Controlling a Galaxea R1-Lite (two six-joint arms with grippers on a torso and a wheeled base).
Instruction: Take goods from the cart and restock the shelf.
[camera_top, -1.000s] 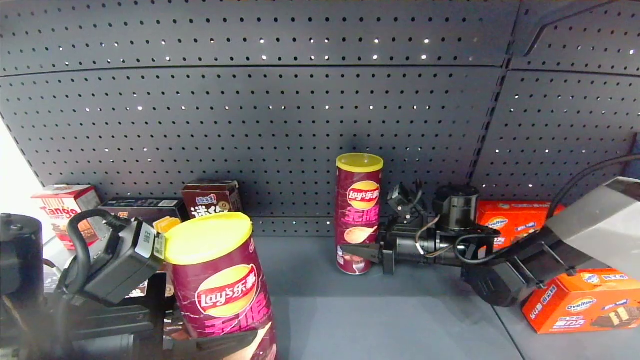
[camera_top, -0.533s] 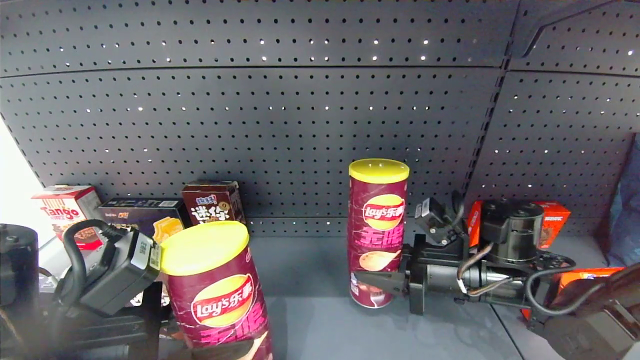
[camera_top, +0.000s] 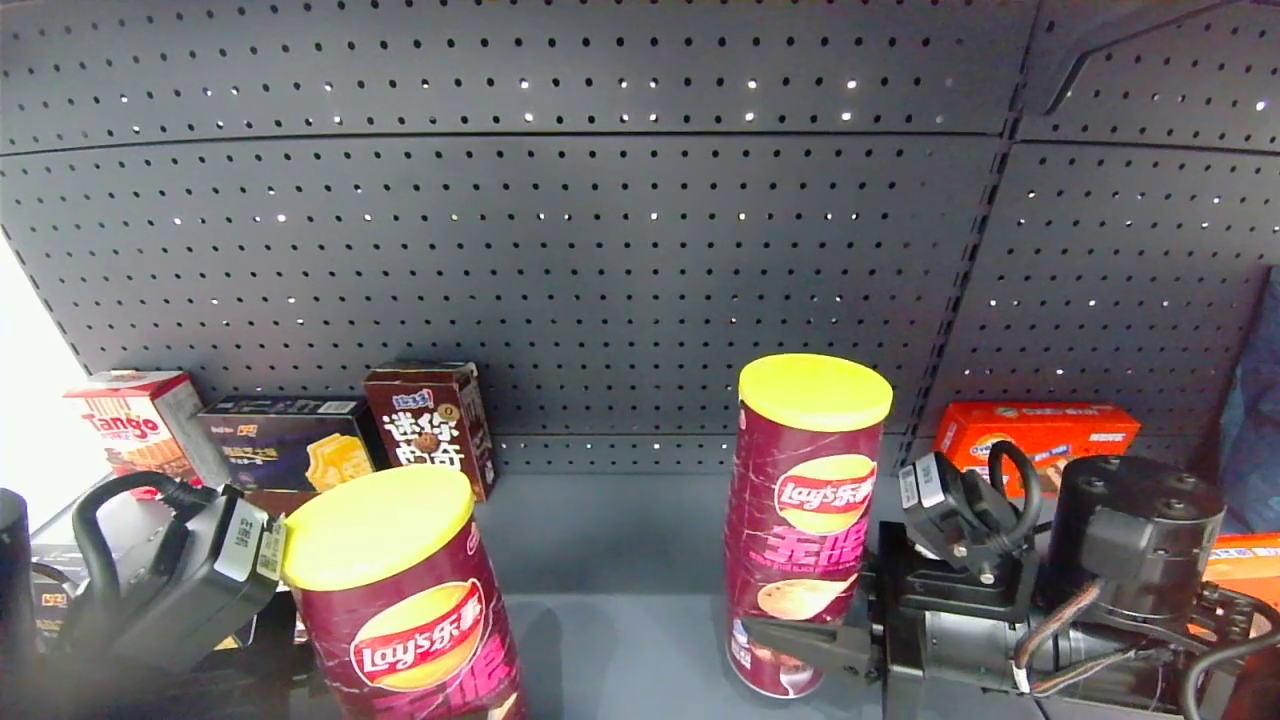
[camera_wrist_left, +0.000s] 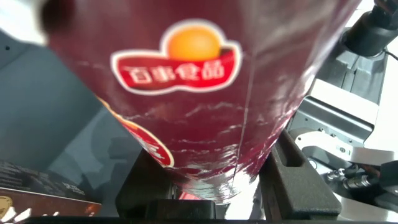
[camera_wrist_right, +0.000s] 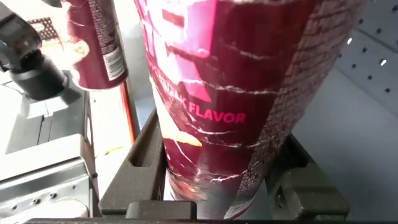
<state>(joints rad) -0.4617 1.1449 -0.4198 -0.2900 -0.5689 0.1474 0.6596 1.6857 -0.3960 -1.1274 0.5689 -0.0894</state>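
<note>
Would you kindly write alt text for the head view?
Each gripper holds a maroon, yellow-lidded chip can near its base: left can in the left gripper, right can in the right gripper, before a grey shelf. Snack boxes line its pegboard back.

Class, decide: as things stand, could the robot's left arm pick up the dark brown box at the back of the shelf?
Probably not. The left gripper is shut on a chip can, so it has no free grip; the brown box stands just behind that can.
</note>
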